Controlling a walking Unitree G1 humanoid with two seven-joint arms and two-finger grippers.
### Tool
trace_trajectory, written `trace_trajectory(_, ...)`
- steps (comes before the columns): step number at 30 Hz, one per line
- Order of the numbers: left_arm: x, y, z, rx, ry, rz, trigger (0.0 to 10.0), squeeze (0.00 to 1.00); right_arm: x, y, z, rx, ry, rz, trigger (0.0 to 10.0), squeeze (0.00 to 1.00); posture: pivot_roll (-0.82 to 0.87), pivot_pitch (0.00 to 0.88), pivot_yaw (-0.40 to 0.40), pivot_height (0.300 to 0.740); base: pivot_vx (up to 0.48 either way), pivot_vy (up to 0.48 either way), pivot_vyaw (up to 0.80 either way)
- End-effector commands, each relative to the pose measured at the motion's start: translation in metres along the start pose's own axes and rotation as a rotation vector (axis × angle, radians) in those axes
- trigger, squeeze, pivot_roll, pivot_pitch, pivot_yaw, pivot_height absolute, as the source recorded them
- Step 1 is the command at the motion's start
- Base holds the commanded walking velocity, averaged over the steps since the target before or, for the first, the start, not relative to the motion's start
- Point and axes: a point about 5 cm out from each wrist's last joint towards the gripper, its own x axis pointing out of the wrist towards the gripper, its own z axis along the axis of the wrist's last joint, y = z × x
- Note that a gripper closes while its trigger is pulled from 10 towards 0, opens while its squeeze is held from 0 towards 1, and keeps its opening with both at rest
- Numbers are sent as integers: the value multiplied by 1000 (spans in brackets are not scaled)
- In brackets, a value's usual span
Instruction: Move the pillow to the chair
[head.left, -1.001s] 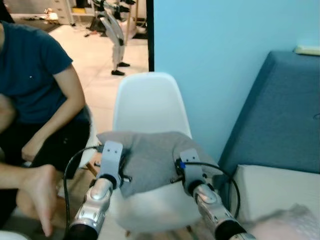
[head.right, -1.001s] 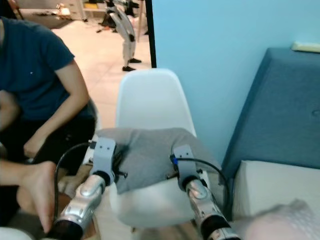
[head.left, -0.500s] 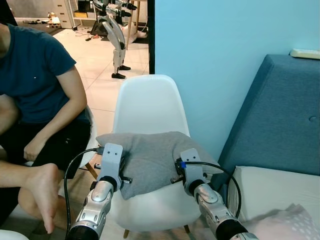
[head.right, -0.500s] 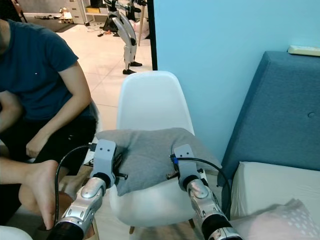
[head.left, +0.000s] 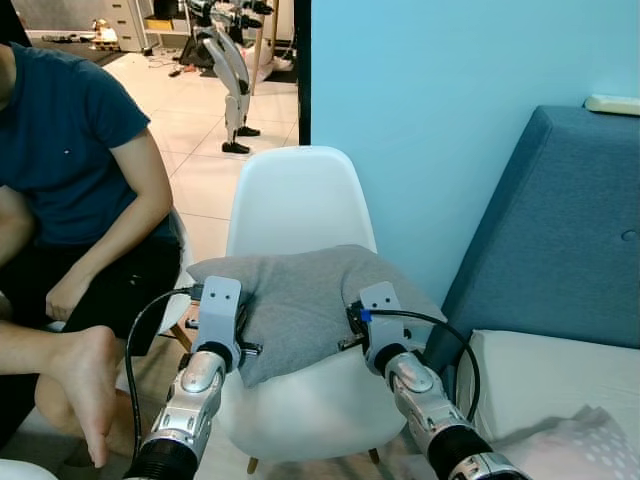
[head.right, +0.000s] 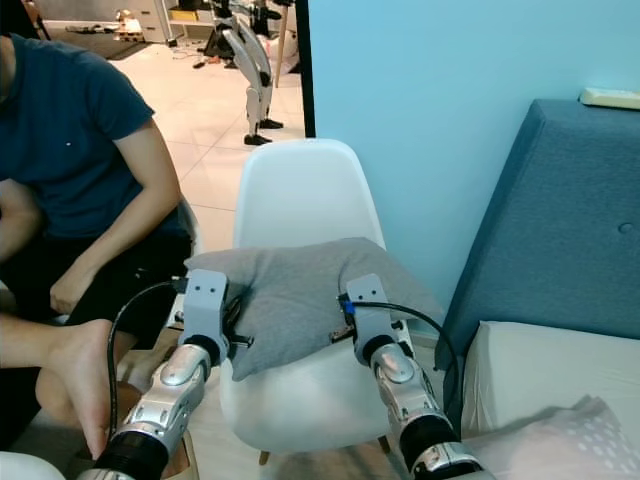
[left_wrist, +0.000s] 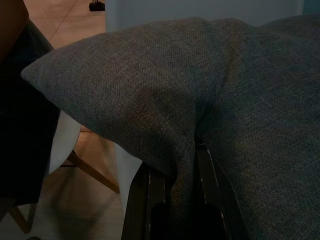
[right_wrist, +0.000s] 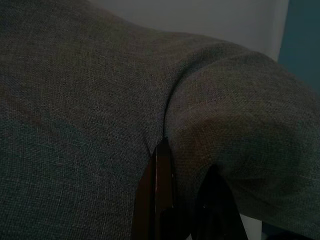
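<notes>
A grey pillow (head.left: 300, 300) hangs over the seat of the white chair (head.left: 300, 205), held up at both near corners. My left gripper (left_wrist: 182, 165) is shut on a fold of the pillow (left_wrist: 150, 95) near its left edge. At the right side my right gripper (right_wrist: 175, 165) pinches another fold of the pillow (right_wrist: 90, 100). Both wrists (head.left: 220, 310) sit just in front of the chair's front rim, and the fingertips are buried in the fabric.
A person in a dark blue shirt (head.left: 70, 180) sits close on the left, a bare foot (head.left: 90, 390) near my left arm. A blue sofa (head.left: 560, 240) with a white cushion stands on the right, against a light blue wall. Another robot (head.left: 225, 70) stands far back.
The pillow has risen a little and moved toward the chair back with both grippers still holding it. The view has steadied.
</notes>
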Motion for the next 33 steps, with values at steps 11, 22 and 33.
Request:
trace_trajectory(11,-1,19,1,26,-18,76,10000,0,-1,-8,4,-6,-36,-36,10000,0,31,85,21,655,0,0,0)
trace_trajectory(22,-3,19,-3,35,-5,69,10000,0,-4,-9,1,-29,-42,-39,10000,0,32,86,23,621,0,0,0)
trace_trajectory(33,-3,20,-3,64,-8,46,10000,0,-3,-9,2,-4,-46,-55,10000,0,21,94,29,601,0,0,0)
